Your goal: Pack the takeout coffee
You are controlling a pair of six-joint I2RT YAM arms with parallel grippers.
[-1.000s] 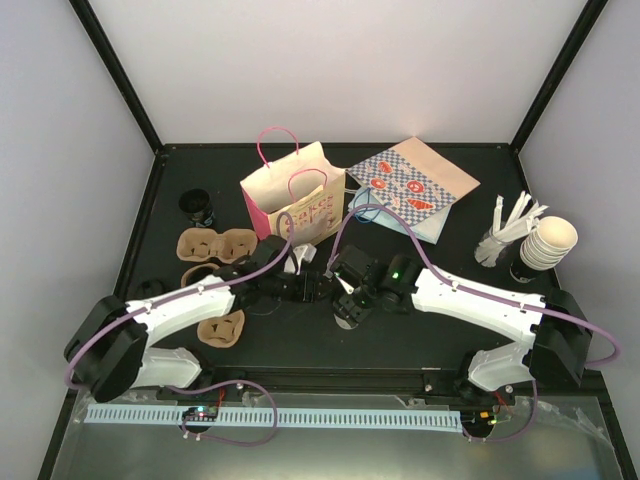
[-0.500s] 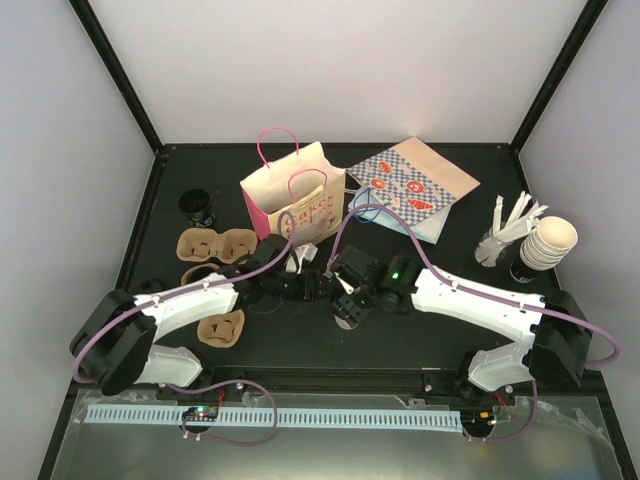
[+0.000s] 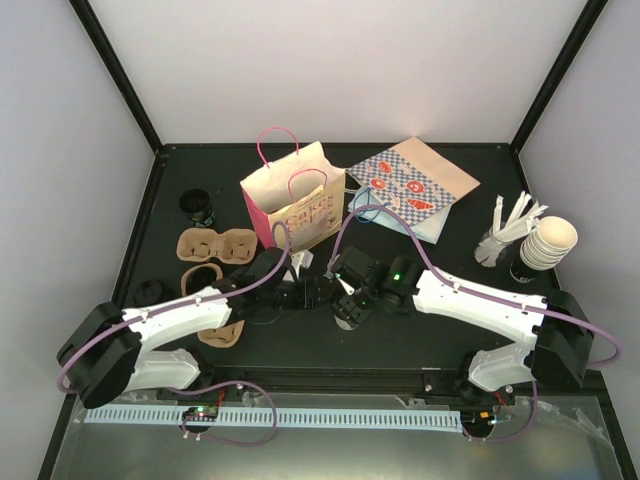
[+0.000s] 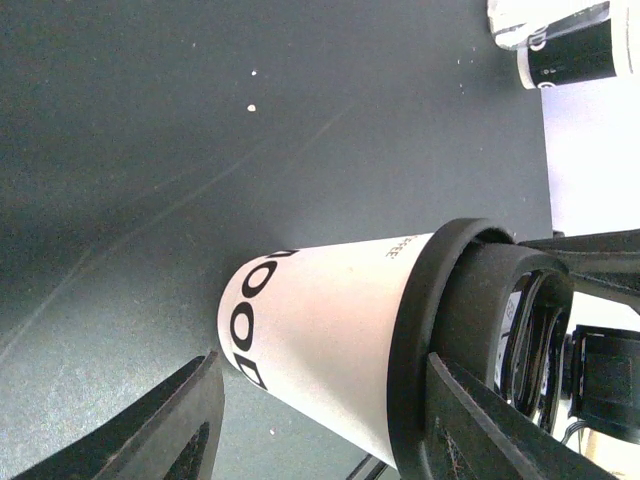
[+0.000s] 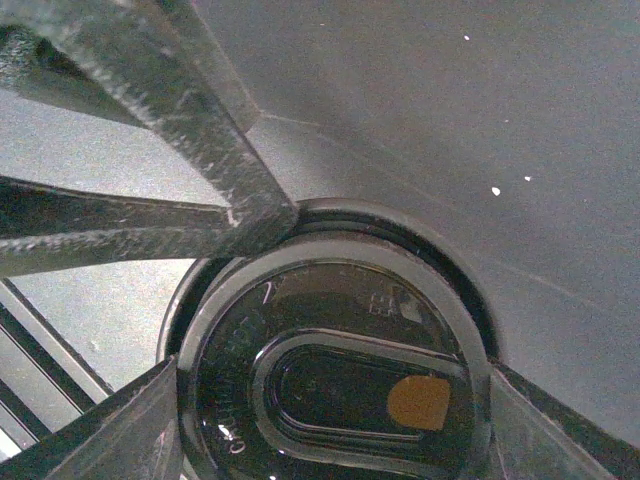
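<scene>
The takeout coffee (image 4: 320, 330), a white paper cup with dark print on its side and a black lid (image 5: 330, 390), stands upright on the dark worktop (image 3: 400, 340), about in the middle. It is on the near side of the pink paper bag (image 3: 293, 200) and apart from it. The right end effector (image 3: 350, 302) comes from the right and is clenched on the cup at the top: in the right wrist view its two fingers (image 5: 100, 430) lie against the rim of the lid, one on each side. The left end effector (image 4: 322, 356) is just to the left of the cup and is released. Its two fingers stand apart with the cup in front of them, and I cannot tell if one of them touches the lid. Brown cup carriers (image 3: 215, 244) lie at the left, and a flat patterned bag (image 3: 420, 185) lies at the back, just right of the middle.
</scene>
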